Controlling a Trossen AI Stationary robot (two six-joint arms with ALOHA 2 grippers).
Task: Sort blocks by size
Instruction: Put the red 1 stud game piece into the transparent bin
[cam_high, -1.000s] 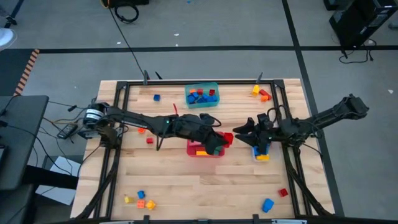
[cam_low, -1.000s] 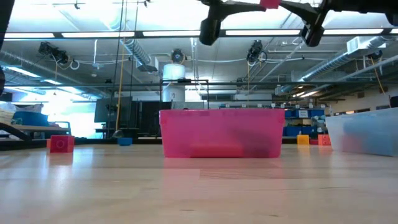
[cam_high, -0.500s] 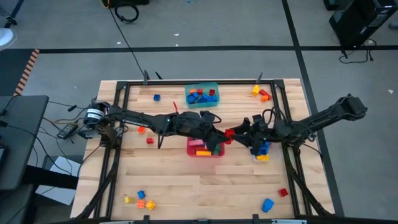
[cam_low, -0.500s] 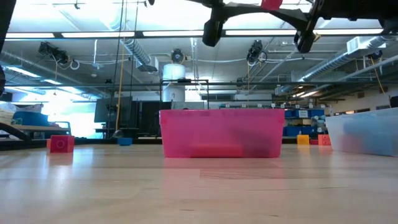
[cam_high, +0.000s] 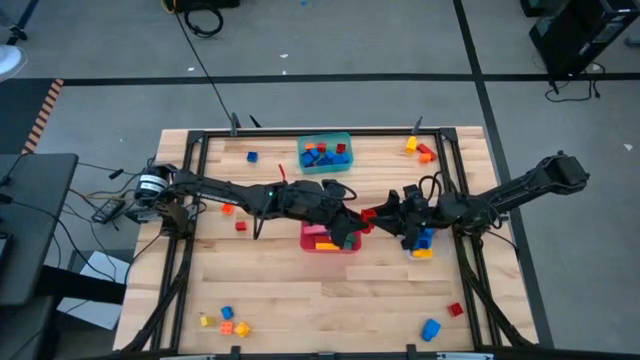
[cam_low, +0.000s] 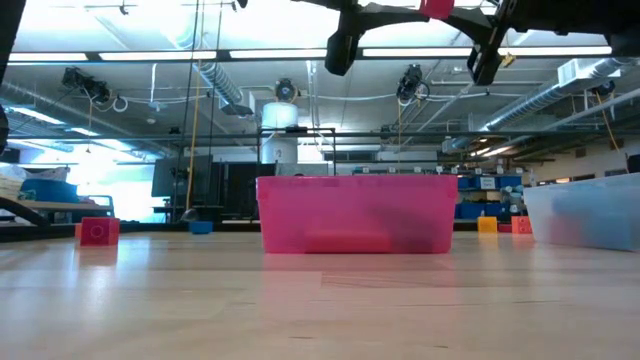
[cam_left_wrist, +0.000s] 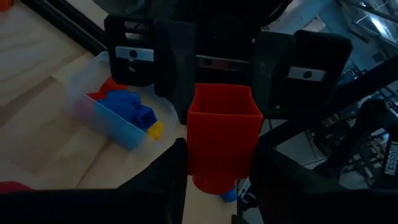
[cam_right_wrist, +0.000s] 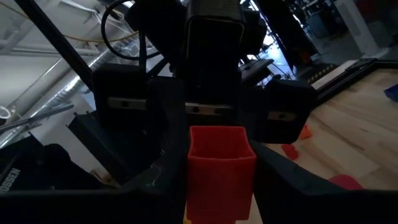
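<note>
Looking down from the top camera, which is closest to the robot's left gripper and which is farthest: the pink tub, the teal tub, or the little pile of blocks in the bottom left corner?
From the left gripper:
1. Pink tub, right beside and below it, mid-table.
2. Teal tub, near the table's far edge.
3. Corner blocks, far off at the near left corner.

Your robot: two dark, jointed arms.
You would find black cables looped along each, and broad black fingers (cam_left_wrist: 134, 56) bearing small pale labels.
</note>
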